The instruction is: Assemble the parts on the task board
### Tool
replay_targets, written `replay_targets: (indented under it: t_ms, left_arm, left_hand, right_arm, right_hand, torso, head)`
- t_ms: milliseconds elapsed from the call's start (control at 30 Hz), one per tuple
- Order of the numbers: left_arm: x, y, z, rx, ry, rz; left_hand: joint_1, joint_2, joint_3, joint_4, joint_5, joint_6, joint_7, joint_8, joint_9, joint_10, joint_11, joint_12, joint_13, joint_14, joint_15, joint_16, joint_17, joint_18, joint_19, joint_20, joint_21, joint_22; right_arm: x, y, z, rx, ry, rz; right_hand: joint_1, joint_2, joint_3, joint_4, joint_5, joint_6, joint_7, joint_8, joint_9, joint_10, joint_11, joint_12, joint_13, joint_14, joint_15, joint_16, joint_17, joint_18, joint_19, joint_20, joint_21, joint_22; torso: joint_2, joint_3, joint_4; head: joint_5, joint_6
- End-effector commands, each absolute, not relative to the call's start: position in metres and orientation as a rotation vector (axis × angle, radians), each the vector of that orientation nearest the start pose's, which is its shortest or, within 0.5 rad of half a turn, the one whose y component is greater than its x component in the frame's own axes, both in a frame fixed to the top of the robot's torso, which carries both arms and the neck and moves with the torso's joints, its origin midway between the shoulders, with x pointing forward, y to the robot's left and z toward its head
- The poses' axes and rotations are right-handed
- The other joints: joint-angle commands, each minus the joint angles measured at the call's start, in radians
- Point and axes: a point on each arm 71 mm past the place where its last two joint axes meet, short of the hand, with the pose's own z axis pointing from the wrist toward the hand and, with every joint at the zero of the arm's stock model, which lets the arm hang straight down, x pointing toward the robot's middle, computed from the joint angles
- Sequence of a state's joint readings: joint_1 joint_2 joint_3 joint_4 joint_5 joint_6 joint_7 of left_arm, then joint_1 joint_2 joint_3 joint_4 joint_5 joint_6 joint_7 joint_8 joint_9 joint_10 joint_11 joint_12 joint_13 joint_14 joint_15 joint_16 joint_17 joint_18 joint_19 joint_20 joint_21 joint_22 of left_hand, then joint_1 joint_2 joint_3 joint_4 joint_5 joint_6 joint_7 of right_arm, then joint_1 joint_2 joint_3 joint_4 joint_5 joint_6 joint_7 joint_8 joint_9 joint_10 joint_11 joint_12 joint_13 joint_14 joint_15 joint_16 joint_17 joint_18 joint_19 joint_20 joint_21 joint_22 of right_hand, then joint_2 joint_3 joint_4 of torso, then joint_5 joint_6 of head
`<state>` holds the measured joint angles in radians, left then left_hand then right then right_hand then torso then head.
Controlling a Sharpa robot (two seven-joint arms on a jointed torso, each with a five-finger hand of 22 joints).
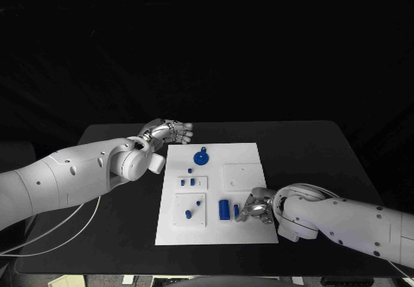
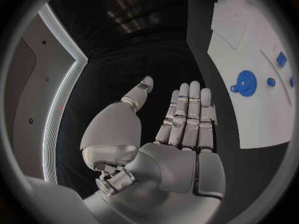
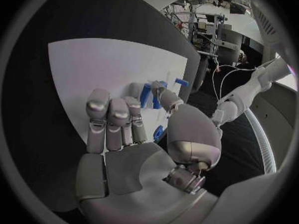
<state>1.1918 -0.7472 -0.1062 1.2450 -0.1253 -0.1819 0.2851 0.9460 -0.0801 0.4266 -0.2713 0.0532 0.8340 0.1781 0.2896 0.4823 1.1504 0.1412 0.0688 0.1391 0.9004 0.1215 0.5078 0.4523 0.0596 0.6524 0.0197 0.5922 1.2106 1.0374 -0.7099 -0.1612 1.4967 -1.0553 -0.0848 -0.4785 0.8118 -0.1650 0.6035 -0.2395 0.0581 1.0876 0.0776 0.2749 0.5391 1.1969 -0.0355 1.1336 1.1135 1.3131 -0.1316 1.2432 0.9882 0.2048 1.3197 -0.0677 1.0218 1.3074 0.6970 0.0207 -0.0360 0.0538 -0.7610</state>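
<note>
The left hand (image 1: 166,131) hovers over the black desk (image 1: 112,227) just beside the far left corner of the task board (image 1: 216,233); its fingers (image 2: 187,109) are stretched out straight and close together, thumb apart, holding nothing. On the board, a round blue part with a small tab (image 1: 200,157) lies near the far end, three small blue parts (image 1: 187,182) sit mid-board, and two more (image 1: 193,208) lie on a raised square nearer the robot. Right of these stands a blue cylinder (image 1: 224,208) and a slimmer blue piece (image 1: 236,210). The right hand (image 1: 257,206) rests at the board's right edge just beside that piece, fingers curled; whether they grip anything I cannot tell.
</note>
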Motion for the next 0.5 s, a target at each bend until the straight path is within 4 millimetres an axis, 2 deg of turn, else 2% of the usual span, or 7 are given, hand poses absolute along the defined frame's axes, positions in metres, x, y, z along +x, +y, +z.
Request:
replay_targets:
  t_ms: [33, 100, 167, 400, 500]
  left_arm:
    - [0.5234, 0.2368, -0.2266, -1.046, 1.613, -1.368]
    - [0.5234, 0.2370, -0.2266, -1.046, 1.613, -1.367]
    - [0.5235, 0.2372, -0.2267, -1.047, 1.613, -1.366]
    - [0.5234, 0.2372, -0.2267, -1.047, 1.613, -1.366]
    - [0.5234, 0.2369, -0.2267, -1.047, 1.614, -1.367]
  left_hand:
    - [0.008, 0.005, 0.001, -0.005, -0.001, -0.007, 0.000, 0.005, -0.002, 0.002, -0.003, 0.001, -0.001, -0.003, 0.003, -0.006, 0.001, 0.008, -0.004, 0.005, -0.005, 0.001]
    - [0.008, 0.005, 0.001, -0.005, -0.001, -0.007, 0.000, 0.005, -0.002, 0.002, -0.003, 0.001, -0.001, -0.003, 0.003, -0.006, 0.002, 0.008, -0.004, 0.005, -0.005, 0.002]
    - [0.008, 0.005, 0.001, -0.005, -0.001, -0.007, 0.000, 0.005, -0.002, 0.002, -0.003, 0.001, -0.001, -0.003, 0.003, -0.006, 0.002, 0.008, -0.004, 0.005, -0.005, 0.002]
    - [0.009, 0.007, 0.002, -0.005, -0.001, -0.006, 0.000, 0.005, -0.002, 0.002, -0.003, 0.001, -0.001, -0.003, 0.003, -0.007, 0.003, 0.008, -0.003, 0.005, -0.006, 0.002]
    - [0.010, 0.008, 0.002, -0.005, 0.000, -0.006, 0.000, 0.005, -0.002, 0.002, -0.003, 0.001, -0.001, -0.003, 0.003, -0.007, 0.003, 0.008, -0.003, 0.005, -0.006, 0.002]
  right_arm:
    - [0.4149, -0.1597, -0.3309, 0.227, 2.411, 0.506]
    - [0.4150, -0.1594, -0.3310, 0.227, 2.412, 0.504]
    - [0.4153, -0.1595, -0.3311, 0.227, 2.410, 0.501]
    - [0.4159, -0.1584, -0.3311, 0.188, 2.406, 0.482]
    - [0.4157, -0.1573, -0.3312, 0.178, 2.409, 0.479]
  right_hand:
    - [-0.010, 0.005, 0.002, 0.009, -0.003, -0.003, -0.002, 0.006, 0.001, 0.003, 0.000, -0.005, 0.001, -0.001, -0.007, -0.002, -0.001, 0.057, 0.000, -0.007, -0.004, 0.006]
    - [-0.006, 0.016, 0.004, 0.009, -0.006, -0.003, -0.003, 0.006, 0.001, 0.004, -0.001, -0.005, 0.001, -0.001, -0.007, -0.001, 0.000, 0.057, -0.001, -0.008, -0.004, 0.007]
    - [-0.004, 0.019, 0.006, 0.008, -0.007, -0.003, -0.003, 0.006, 0.001, 0.004, -0.001, -0.005, 0.002, -0.001, -0.007, -0.001, 0.000, 0.057, -0.001, -0.008, -0.004, 0.007]
    - [0.030, 0.075, 0.044, 0.001, -0.009, 0.000, -0.005, 0.009, 0.004, 0.005, -0.003, -0.004, 0.003, -0.002, -0.009, 0.000, 0.001, 0.057, -0.002, -0.011, -0.004, 0.008]
    - [0.062, 0.089, 0.079, -0.020, -0.009, 0.001, -0.006, 0.011, 0.005, 0.006, -0.004, -0.003, 0.003, -0.003, -0.010, 0.000, 0.001, 0.057, -0.004, -0.011, -0.003, 0.009]
  torso:
    - [0.000, -0.0006, 0.0001]
    - [0.000, -0.0006, 0.0001]
    - [0.000, -0.0006, 0.0001]
    - [0.000, -0.0002, 0.0006]
    - [0.000, 0.0000, 0.0003]
  head:
    - [0.000, 0.000]
    - [0.000, 0.000]
    - [0.000, 0.000]
    - [0.000, -0.001]
    - [0.000, -0.001]
